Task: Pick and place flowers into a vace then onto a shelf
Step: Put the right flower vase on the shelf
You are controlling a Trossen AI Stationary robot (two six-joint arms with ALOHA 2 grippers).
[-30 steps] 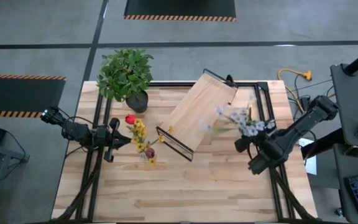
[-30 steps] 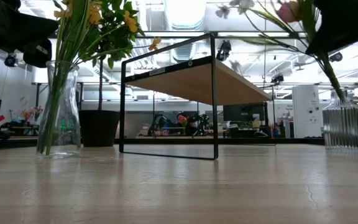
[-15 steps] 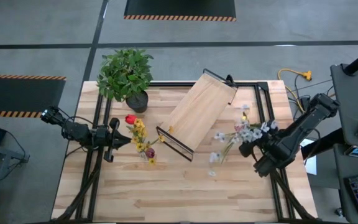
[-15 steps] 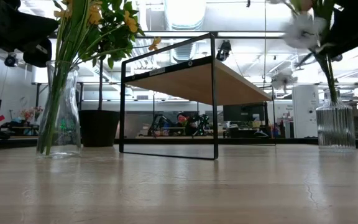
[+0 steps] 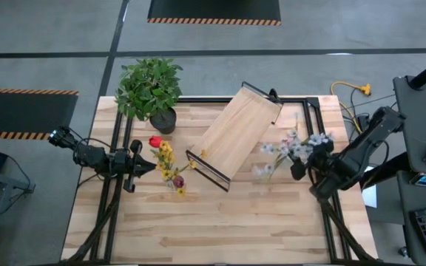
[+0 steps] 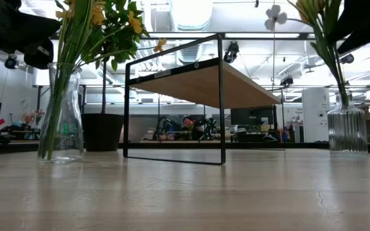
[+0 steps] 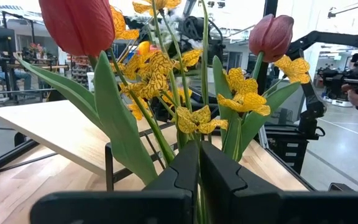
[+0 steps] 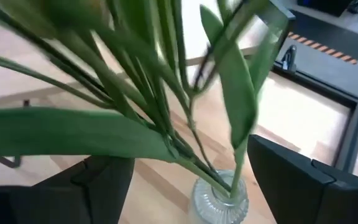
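A bunch of white-bluish flowers (image 5: 291, 150) stands with its green stems in a ribbed glass vase (image 6: 347, 130) near the table's right edge. My right gripper (image 8: 191, 180) is open; its fingers stand on either side of the stems (image 8: 185, 134) just above the vase mouth (image 8: 219, 194), touching nothing that shows. A second bunch of yellow and red flowers (image 5: 166, 161) stands in a smooth glass vase (image 6: 61, 115) at the left. My left gripper (image 7: 199, 177) is shut and level, just short of that bunch. The shelf (image 5: 235, 133) stands between the two vases.
A bushy green plant in a dark pot (image 5: 151, 90) stands at the far left corner. The shelf's black frame (image 6: 221, 96) rises at mid-table. The near half of the wooden tabletop (image 5: 220, 222) lies bare. Yellow cable (image 5: 350, 90) hangs past the far right corner.
My right gripper has opened, let go of the white-bluish flowers, and drawn back up toward the table's right edge. The bunch swung toward the near edge and back, and now stands more upright in the ribbed vase, which shifted slightly.
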